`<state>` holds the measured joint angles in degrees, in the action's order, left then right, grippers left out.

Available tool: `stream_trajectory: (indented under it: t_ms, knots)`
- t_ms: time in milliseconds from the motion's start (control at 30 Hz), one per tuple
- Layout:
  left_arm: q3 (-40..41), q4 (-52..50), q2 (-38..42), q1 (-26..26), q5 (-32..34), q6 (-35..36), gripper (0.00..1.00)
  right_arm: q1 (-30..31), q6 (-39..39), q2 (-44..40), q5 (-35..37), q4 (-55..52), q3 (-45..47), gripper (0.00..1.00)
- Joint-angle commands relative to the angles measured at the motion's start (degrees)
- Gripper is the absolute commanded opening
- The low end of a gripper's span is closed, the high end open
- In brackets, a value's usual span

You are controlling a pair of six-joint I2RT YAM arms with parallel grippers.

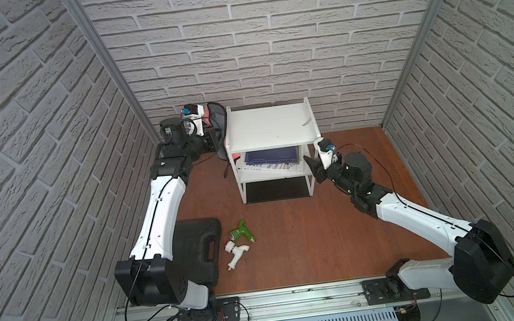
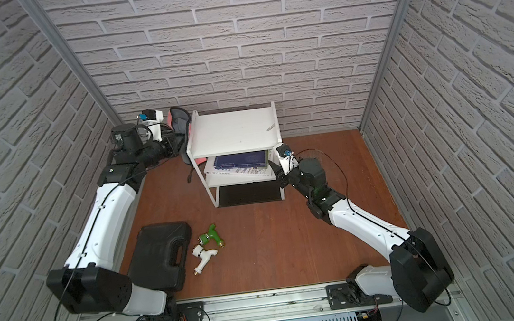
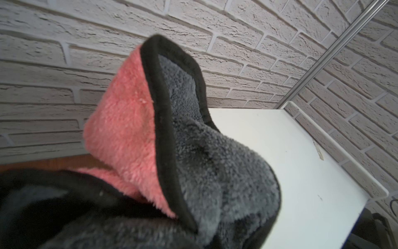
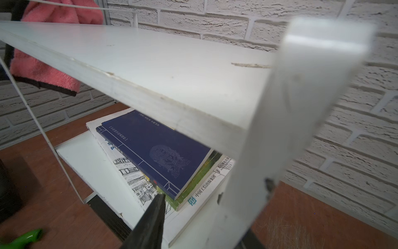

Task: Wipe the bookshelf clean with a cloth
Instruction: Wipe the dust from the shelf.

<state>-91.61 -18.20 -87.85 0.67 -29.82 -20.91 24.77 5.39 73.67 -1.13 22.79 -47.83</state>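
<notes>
Wiping hasn't really started imo: left gripper (image 1: 216,136) is clamped on the cloth (image 1: 218,116), holding it just off the left edge of the bookshelf (image 1: 269,126) top board, while right gripper (image 1: 312,166) sits at the right upright, can't tell if it's gripping.

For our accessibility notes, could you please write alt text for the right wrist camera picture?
Close-up along the white top board of a bookshelf, with a stack of books, a dark blue one on top, on the shelf below. A pink cloth hangs beyond the far end, and the right gripper's dark finger points toward the books.
</notes>
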Motion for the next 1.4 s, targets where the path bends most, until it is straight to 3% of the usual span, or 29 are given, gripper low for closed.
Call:
stream_trajectory:
  t_ms: [0,267,400,633,733,833,933,1033,1167,1267,1367]
  knots:
    - [-6.66,4.24,-5.97,0.2,-4.26,3.71,0.0,0.54,2.23,0.37,-3.36,1.41,-2.37,0.4]
    - [-21.62,3.44,-18.84,0.27,-0.55,6.75,0.0,0.54,2.44,1.58,-4.56,2.41,-3.09,0.28]
    - [-27.92,2.99,-21.3,0.11,-2.59,5.39,0.0,0.6,2.02,2.48,-4.76,2.82,-3.36,0.2]
    - [-13.8,-2.32,-5.52,-0.22,0.51,6.8,0.0,0.54,2.82,1.95,-3.83,4.1,-2.38,0.09]
    - [-4.44,-5.59,4.93,-0.31,7.24,8.8,0.0,0.37,3.31,1.68,-2.06,3.92,-1.89,0.03]
    - [-2.75,-15.46,10.26,-0.35,14.63,10.43,0.0,-0.1,1.59,1.27,-0.27,3.88,-0.9,0.03]
    - [0.47,-20.88,15.48,-2.08,14.77,10.4,0.0,-0.17,0.84,0.83,-0.73,2.82,-0.48,0.03]
    - [3.94,-17.31,19.35,-4.49,12.15,9.02,0.0,-0.21,0.54,1.37,-1.08,1.86,-0.72,0.03]
    - [0.35,-14.9,15.14,-6.95,3.43,7.67,0.0,-0.23,-0.16,2.58,-0.83,0.35,-1.47,0.03]
    - [-6.71,-18.81,8.75,-10.76,10.62,11.13,0.0,-0.24,-0.71,2.72,-0.39,-0.27,-1.32,0.03]
    - [-14.04,-22.62,1.95,-11.3,19.97,12.54,0.0,-0.27,-0.56,2.46,-0.43,-1.37,-1.39,0.03]
